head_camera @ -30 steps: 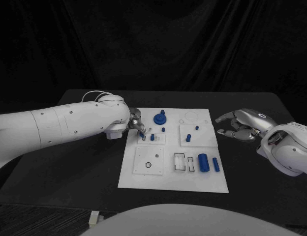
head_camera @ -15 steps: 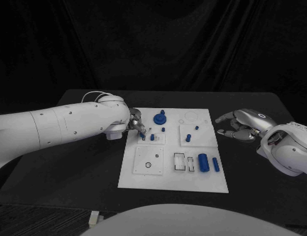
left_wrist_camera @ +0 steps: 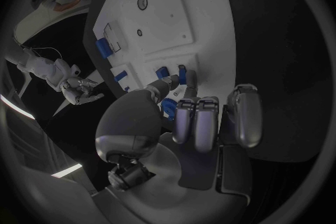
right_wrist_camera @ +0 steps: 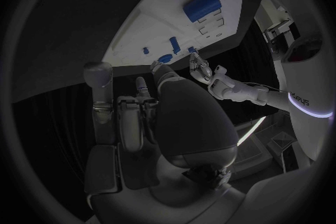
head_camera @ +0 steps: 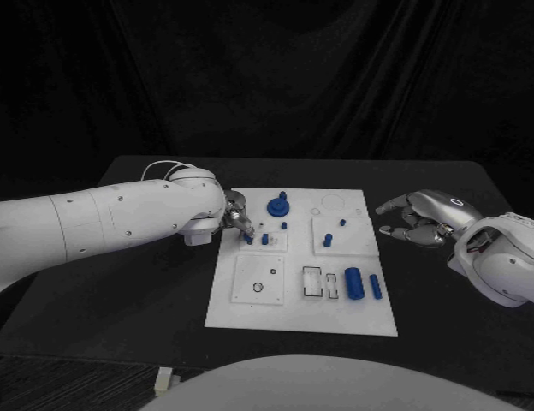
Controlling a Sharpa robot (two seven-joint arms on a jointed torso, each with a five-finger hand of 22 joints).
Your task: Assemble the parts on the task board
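Where the black table [head_camera: 119, 291] meets a backdrop of dark draped cloth [head_camera: 292, 77], the white task board [head_camera: 302, 295] lies in the middle of the tabletop, long side running from near to far. The left hand [head_camera: 235, 219] hangs over the board's far left part, its fingertips [left_wrist_camera: 187, 85] pinching a small blue peg [left_wrist_camera: 182, 72] that stands upright at a raised white block there, with a second short blue piece [left_wrist_camera: 162, 72] just beside it. To the right of these, a round blue gear-like part [head_camera: 278, 205] sits at the far edge, a circular outline [head_camera: 333, 204] lies further right, and a small blue peg [head_camera: 326, 240] stands on another white block. On the near right of the board a thick blue cylinder [head_camera: 355, 283] and a thinner blue rod [head_camera: 376, 287] lie side by side, next to rectangular recesses [head_camera: 319, 283]. The right hand [head_camera: 418, 221] hovers off the board's right edge above bare table, fingers loosely curled and apart, holding nothing.
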